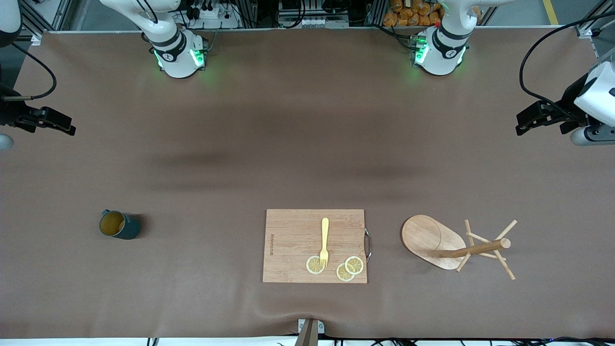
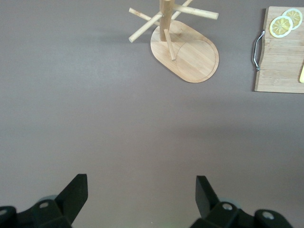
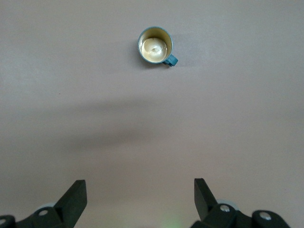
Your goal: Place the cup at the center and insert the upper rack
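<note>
The dark teal cup [image 1: 119,225] stands upright on the table toward the right arm's end; the right wrist view shows its yellowish inside [image 3: 155,45]. The wooden mug tree [image 1: 435,240] stands on its oval base toward the left arm's end, and it also shows in the left wrist view [image 2: 190,52]. My right gripper [image 1: 68,127] hangs open and empty over the table edge at its own end, well apart from the cup [image 3: 140,190]. My left gripper [image 1: 522,123] hangs open and empty at its own end, apart from the mug tree [image 2: 141,190].
A rectangular wooden cutting board [image 1: 293,235] lies between the cup and the mug tree, near the front camera. On it lie a yellow fork [image 1: 325,240] and three lemon slices [image 1: 314,265]. Its metal handle [image 1: 368,244] faces the mug tree.
</note>
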Tool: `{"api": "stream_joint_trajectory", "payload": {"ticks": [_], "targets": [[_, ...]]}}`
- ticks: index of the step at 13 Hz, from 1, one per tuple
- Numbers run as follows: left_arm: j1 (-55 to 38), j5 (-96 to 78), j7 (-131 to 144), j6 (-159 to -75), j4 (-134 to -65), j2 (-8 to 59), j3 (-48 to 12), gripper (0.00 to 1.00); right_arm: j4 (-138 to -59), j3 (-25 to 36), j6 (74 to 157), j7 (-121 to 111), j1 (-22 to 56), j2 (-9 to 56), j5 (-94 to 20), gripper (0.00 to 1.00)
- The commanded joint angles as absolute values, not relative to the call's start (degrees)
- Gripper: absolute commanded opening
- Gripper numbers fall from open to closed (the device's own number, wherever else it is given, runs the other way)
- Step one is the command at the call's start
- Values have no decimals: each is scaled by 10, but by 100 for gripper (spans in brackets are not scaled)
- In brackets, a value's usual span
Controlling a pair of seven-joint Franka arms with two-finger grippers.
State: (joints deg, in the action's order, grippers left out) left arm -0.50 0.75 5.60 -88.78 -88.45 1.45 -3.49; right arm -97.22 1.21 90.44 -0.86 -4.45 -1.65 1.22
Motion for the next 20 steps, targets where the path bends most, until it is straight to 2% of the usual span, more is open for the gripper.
{"api": "stream_joint_trajectory", "payload": {"ticks": [1,20], "targets": [[-2,1,58,-880,-889,5,-37,100,-971,13,903,0,-40,-17,12,100],[8,7,52,-867,-889,22,-31,100,-974,13,904,0,-39,-6,12,100]]}}
